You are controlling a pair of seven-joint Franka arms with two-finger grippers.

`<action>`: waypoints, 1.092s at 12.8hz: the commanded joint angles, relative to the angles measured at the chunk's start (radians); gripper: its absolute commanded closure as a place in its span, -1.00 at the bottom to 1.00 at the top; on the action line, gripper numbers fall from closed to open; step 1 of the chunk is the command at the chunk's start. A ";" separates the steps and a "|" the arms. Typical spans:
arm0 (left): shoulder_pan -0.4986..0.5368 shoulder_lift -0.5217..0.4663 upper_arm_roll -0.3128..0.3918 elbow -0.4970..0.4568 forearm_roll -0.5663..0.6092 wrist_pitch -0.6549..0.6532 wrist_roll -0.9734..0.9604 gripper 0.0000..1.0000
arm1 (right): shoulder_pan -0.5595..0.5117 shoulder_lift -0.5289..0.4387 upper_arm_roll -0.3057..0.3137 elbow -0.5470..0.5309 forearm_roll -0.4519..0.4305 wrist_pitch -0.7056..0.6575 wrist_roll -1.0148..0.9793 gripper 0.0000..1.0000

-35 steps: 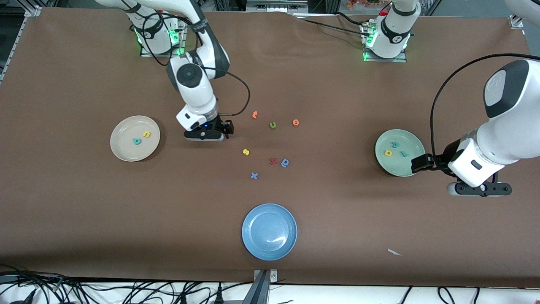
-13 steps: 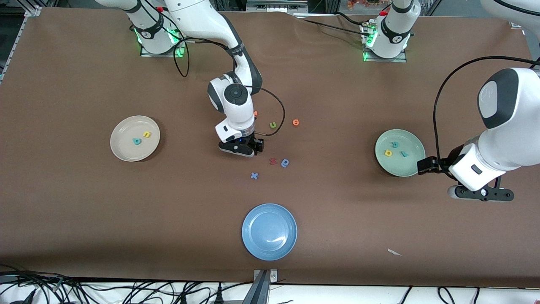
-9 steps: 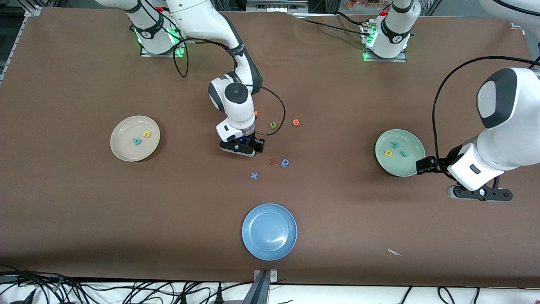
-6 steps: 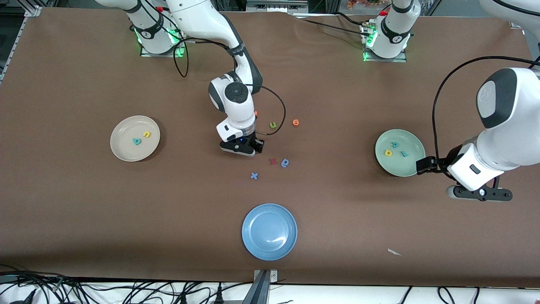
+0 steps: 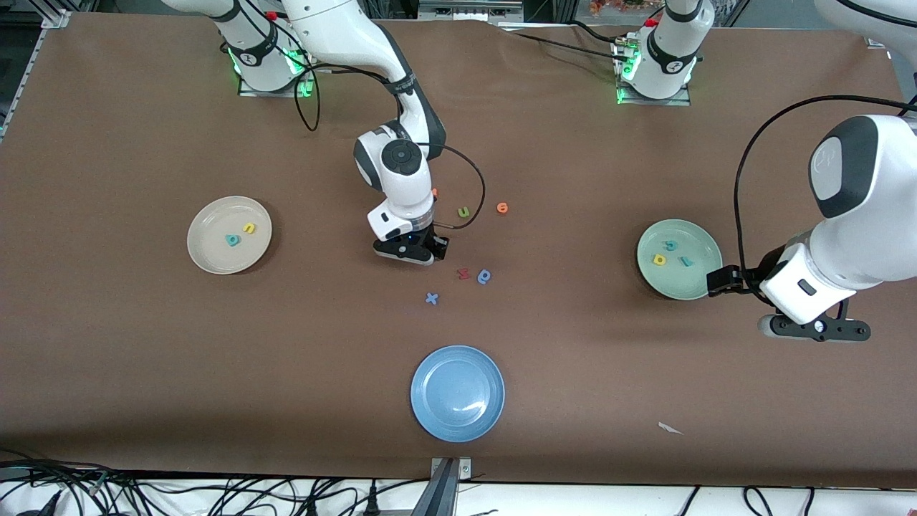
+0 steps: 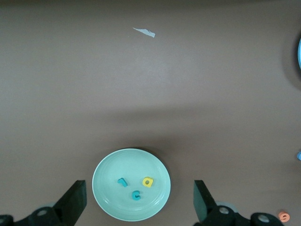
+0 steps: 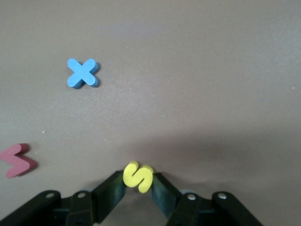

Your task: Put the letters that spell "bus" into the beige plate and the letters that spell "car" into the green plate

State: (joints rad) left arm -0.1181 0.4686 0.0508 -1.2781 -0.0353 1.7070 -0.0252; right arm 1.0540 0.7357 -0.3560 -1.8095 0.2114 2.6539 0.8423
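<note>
My right gripper [image 7: 138,184] is shut on the yellow "s" [image 7: 138,177], low over the middle of the table. In the front view the gripper [image 5: 410,256] hides that letter. The beige plate [image 5: 215,251] at the right arm's end holds a teal "b" [image 5: 232,240] and a yellow "u" [image 5: 248,228]. In the green plate [image 5: 688,287] at the left arm's end lie a teal "c" [image 6: 136,195], a yellow "a" [image 6: 148,181] and a teal "r" [image 6: 122,181]. My left gripper [image 5: 815,330] waits open in the air beside the green plate.
Loose letters lie round the right gripper: a green "u" [image 5: 463,212], two orange ones [image 5: 502,208], a red one [image 5: 463,273], a blue "a"-like one [image 5: 484,276] and a blue "x" [image 5: 431,298]. A blue plate [image 5: 430,373] sits nearer the camera. A paper scrap [image 5: 670,428] lies near the front edge.
The right arm has swung from beside the beige plate to the yellow "s", and its fingers have closed on the letter. The left arm has barely shifted.
</note>
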 commanded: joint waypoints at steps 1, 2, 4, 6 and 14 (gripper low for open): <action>-0.014 -0.008 0.009 0.005 -0.029 -0.015 -0.042 -1.00 | 0.011 -0.071 -0.043 -0.030 0.017 -0.113 -0.098 1.00; -0.014 -0.008 0.009 0.005 -0.029 -0.015 -0.042 -1.00 | 0.011 -0.093 -0.055 -0.028 0.017 -0.161 -0.130 1.00; -0.014 -0.008 0.011 0.006 -0.029 -0.015 -0.033 -1.00 | 0.009 -0.137 -0.101 -0.028 0.017 -0.247 -0.210 1.00; -0.014 -0.008 0.011 0.006 -0.028 -0.015 -0.039 -1.00 | 0.006 -0.171 -0.144 -0.028 0.019 -0.328 -0.294 1.00; -0.006 -0.008 0.014 0.006 -0.028 -0.015 -0.029 -1.00 | 0.044 -0.159 -0.163 -0.016 0.111 -0.289 -0.272 -0.48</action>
State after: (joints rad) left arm -0.1219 0.4686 0.0550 -1.2781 -0.0356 1.7070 -0.0583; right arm 1.0622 0.5584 -0.5247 -1.8119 0.2762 2.3015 0.5259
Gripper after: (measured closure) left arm 0.000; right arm 0.855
